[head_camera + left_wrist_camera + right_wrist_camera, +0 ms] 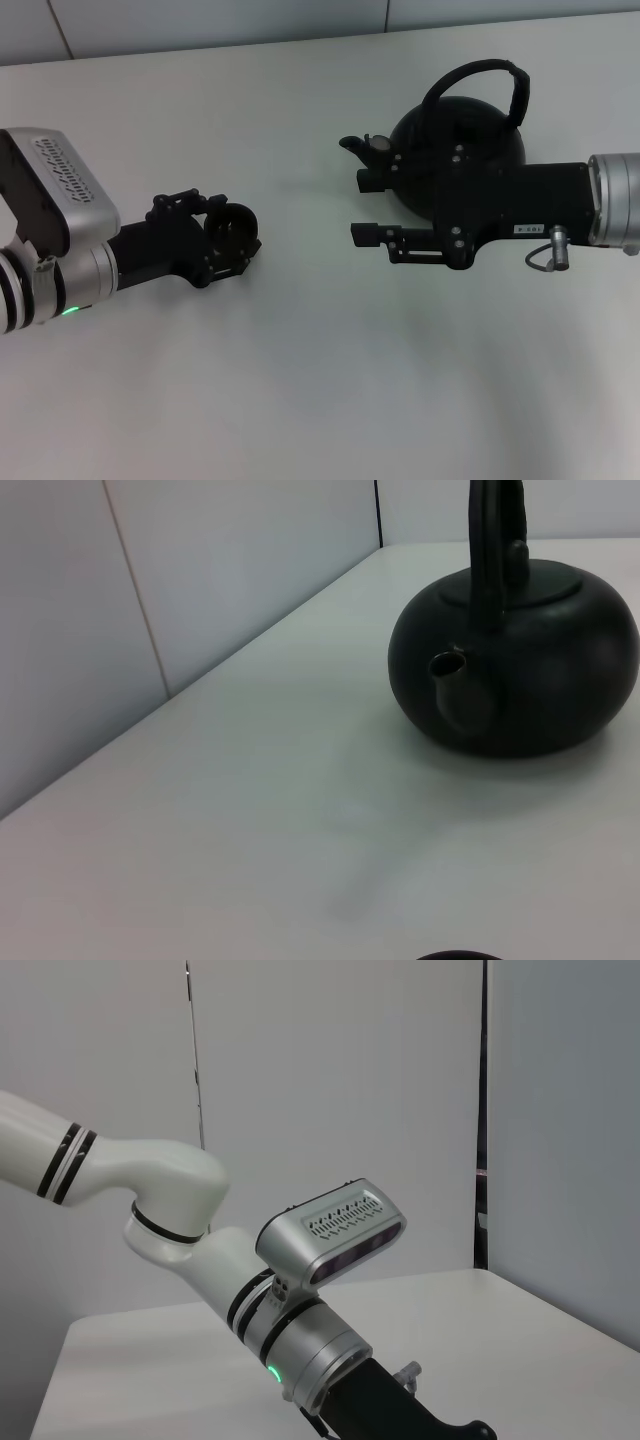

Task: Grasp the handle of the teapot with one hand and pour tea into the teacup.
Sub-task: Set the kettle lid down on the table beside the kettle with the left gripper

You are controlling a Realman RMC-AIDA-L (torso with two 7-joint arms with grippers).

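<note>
Right pincer [372,208]: reaching in from the robot's right at teapot height, fingers part open and holding nothing; one finger lies across the front of the teapot near the spout, the other hangs over bare counter nearer the camera
Left pincer [232,240]: low over the counter on the robot's left, its fingers set around the teacup; whether they press on the cup or merely bracket it cannot be told
Teapot [470,140]: glossy black, round-bellied, standing upright on the counter behind the right arm, spout [455,685] turned toward the robot's left
Handle [478,80]: black arched bail standing up over the lid, ungripped; the right pincer sits below and in front of it, not on it
Teacup [230,226]: tiny black bowl between the left fingers, well apart from the teapot; only a sliver of its rim shows at the edge of the left wrist view
Tea: none seen; the spout is dry and the cup's inside is too dark to judge
Counter [320,380]: plain white, carrying the pot and the cup
Step in hand: by the look of it, the left pincer's work at the teacup, with handle grasp, lift and pour all not yet done
Next move: likely calls for raising the right pincer to the crown of the arch, straddling the band and closing firmly before any lift toward the cup
</note>
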